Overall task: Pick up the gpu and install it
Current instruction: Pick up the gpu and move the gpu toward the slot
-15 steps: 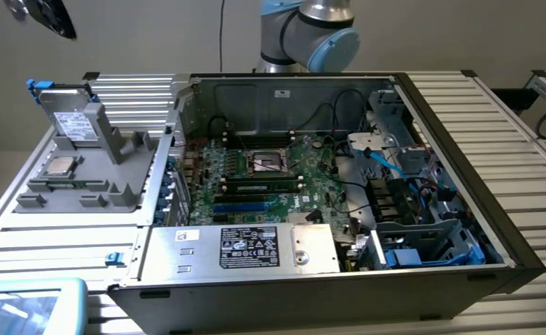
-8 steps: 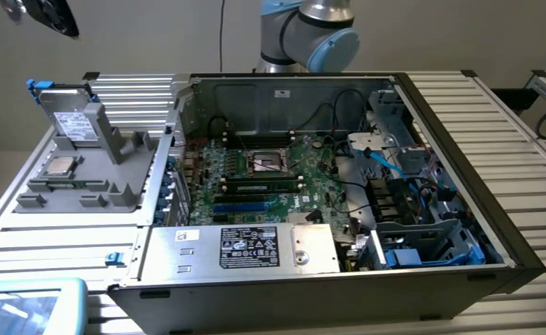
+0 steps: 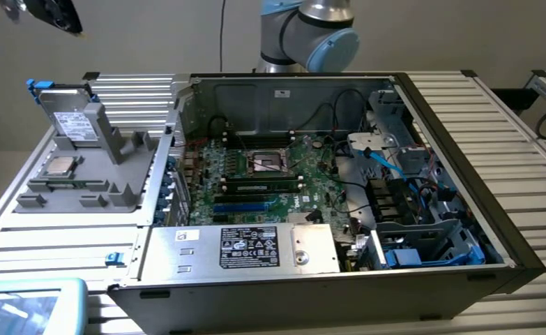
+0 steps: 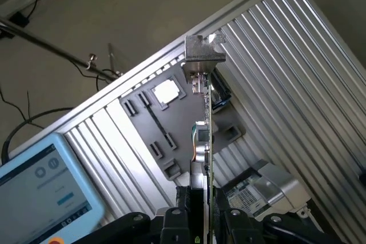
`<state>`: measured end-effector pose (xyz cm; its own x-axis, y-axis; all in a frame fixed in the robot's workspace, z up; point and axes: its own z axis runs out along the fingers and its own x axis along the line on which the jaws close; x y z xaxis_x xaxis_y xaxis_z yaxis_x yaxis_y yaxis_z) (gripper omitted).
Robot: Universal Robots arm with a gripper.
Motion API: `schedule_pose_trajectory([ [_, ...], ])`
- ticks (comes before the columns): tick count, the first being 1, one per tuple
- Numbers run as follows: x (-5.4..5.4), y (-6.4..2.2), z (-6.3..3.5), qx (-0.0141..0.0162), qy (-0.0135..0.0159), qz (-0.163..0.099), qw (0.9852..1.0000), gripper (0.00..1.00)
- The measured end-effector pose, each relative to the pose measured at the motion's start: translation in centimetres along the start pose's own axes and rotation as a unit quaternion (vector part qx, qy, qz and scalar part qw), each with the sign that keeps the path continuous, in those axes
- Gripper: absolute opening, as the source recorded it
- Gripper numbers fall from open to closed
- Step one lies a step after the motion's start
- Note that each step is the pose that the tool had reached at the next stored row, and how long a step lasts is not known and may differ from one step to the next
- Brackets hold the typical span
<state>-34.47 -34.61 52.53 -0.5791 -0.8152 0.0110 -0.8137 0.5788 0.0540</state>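
Clamping a small green circuit-board gpu (image 4: 208,141) edge-on, the claw (image 4: 203,221) is closed tight on the card. The card's silver metal bracket (image 4: 201,50) points away from the wrist. The gpu hangs above the grey plastic parts holder (image 4: 171,152) on the ribbed aluminium surface (image 4: 297,84), at the exterior view's left of the open black computer case (image 3: 440,230). Judged from here, a clean carry means keeping the card square in the grip, clearing the case wall, and arriving parallel to the large green motherboard's (image 3: 254,171) blue slots (image 3: 245,204).
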Motion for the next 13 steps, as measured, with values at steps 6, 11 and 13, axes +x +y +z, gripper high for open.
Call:
schedule_pose_trajectory([
  [6,-0.11,-0.03,-0.36,0.0002,0.0011,-0.023,0.9997,0.27],
  [11,-0.12,-0.04,-0.46,0.0006,0.0035,-0.066,0.9978,0.27],
  [13,-0.12,-0.03,-0.46,0.0008,0.0045,-0.085,0.9964,0.27],
])
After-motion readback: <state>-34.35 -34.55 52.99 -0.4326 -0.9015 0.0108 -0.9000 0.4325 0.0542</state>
